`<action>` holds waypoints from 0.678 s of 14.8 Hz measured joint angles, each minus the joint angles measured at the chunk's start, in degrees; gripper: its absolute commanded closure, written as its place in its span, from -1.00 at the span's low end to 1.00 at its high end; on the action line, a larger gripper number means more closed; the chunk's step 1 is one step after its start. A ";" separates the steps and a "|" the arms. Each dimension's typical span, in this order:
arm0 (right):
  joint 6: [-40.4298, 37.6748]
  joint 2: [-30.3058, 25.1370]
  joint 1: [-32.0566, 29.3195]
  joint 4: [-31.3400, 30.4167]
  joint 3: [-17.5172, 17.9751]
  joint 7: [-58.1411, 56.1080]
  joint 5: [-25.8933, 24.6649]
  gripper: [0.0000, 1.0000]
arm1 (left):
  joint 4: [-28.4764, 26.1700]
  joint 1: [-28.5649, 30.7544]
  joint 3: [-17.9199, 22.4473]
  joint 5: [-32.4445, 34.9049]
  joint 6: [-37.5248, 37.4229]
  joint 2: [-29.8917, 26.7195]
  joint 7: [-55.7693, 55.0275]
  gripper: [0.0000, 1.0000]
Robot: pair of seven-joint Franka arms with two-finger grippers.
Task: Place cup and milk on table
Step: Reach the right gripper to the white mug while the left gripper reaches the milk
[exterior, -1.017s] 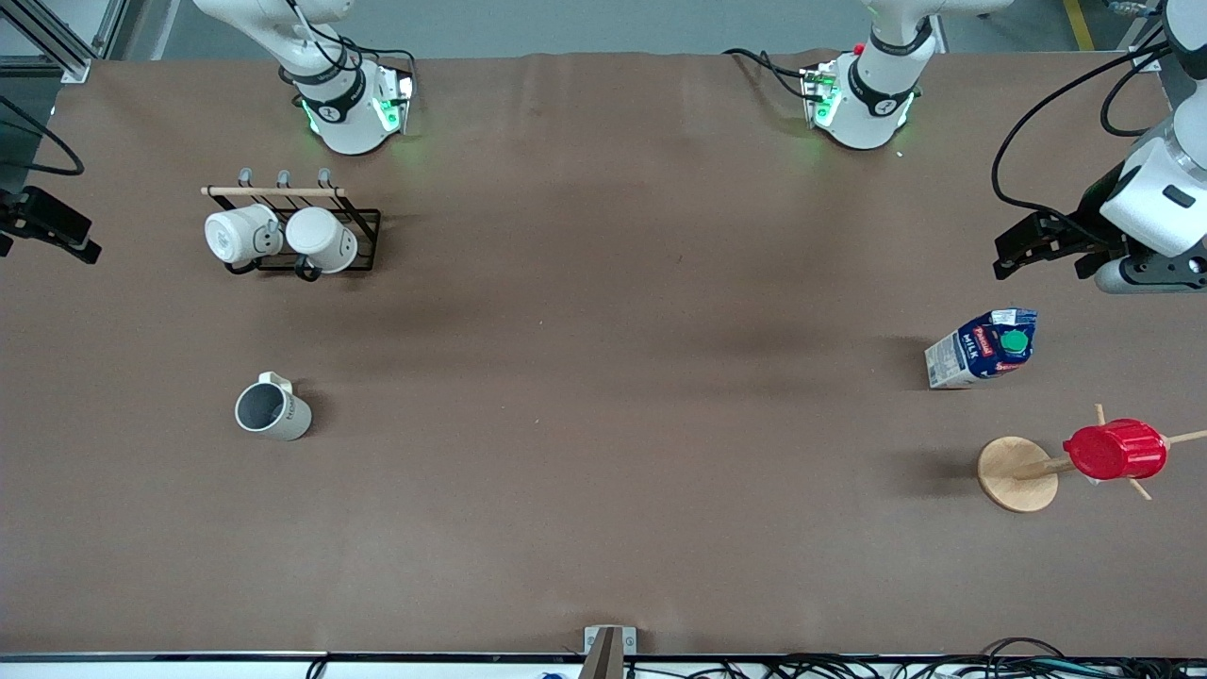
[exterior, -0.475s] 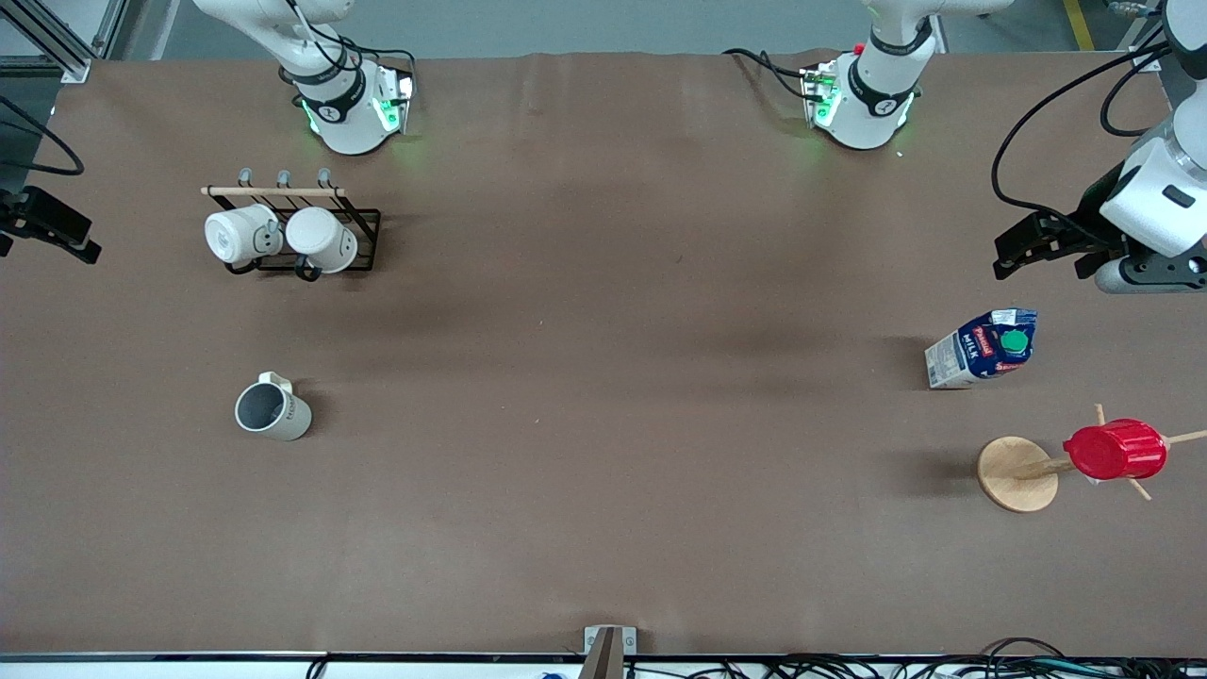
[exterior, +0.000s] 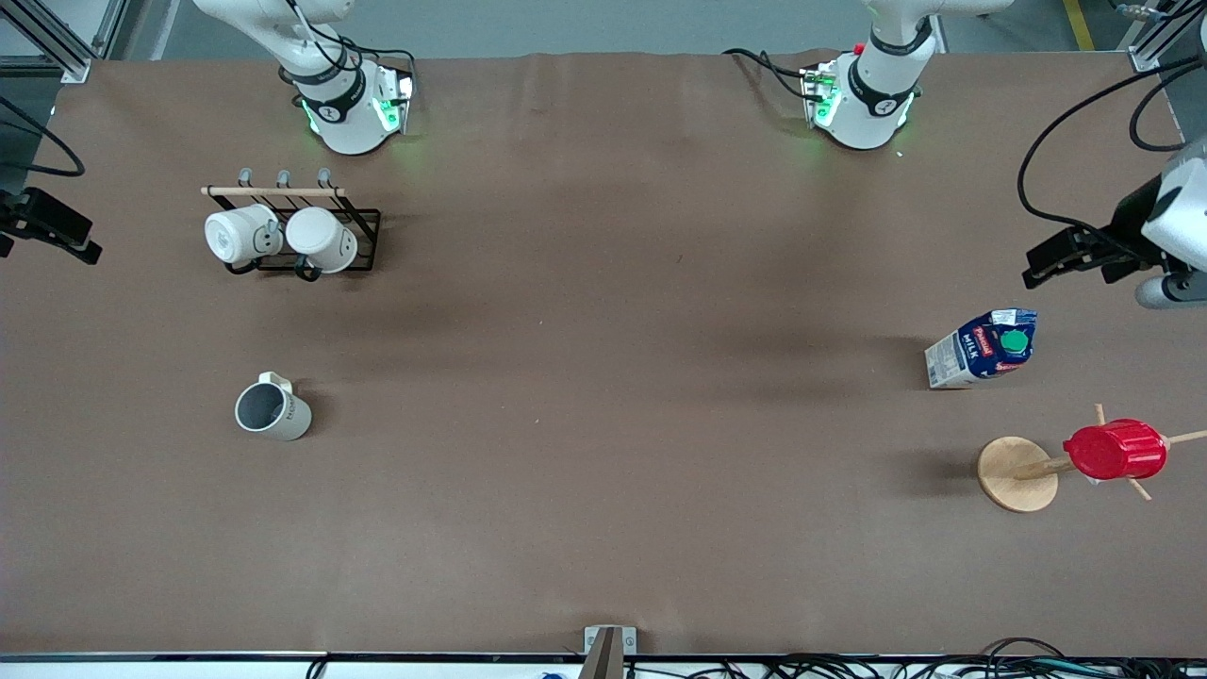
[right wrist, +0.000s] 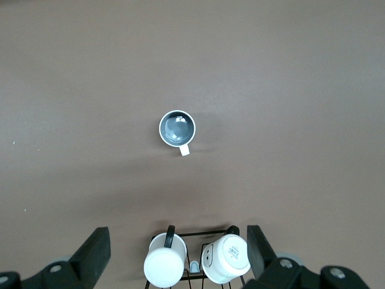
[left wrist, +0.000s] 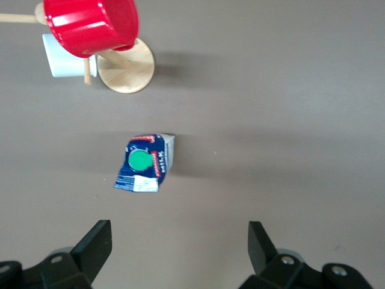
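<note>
Milk [exterior: 983, 349] upright on worktop [exterior: 603, 424], left arm's end; left pincer [left wrist: 179, 245] released, high above it. Cup [exterior: 272, 408] upright, right arm's end; right pincer [right wrist: 178, 250] released, probably over mug rack [right wrist: 198, 257].

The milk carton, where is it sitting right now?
The milk carton stands upright on the table toward the left arm's end, just farther from the front camera than the wooden stand that bears the red cup.
</note>
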 measured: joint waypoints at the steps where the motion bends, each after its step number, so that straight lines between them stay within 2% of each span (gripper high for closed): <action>1: 0.03 0.67 0.00 -0.06 0.00 -0.38 0.00 -1.00 | -0.26 -0.02 1.31 0.03 1.17 0.86 1.69 -1.00; 5: 1.58 4.88 -0.17 -0.72 -0.17 -5.80 0.10 -1.00 | -2.18 0.25 6.19 0.04 7.00 4.58 6.61 -1.00; 10: 20.77 11.56 -0.21 -9.65 -0.24 -9.82 0.20 -1.00 | -8.41 0.41 7.56 0.04 16.50 6.83 6.82 -1.00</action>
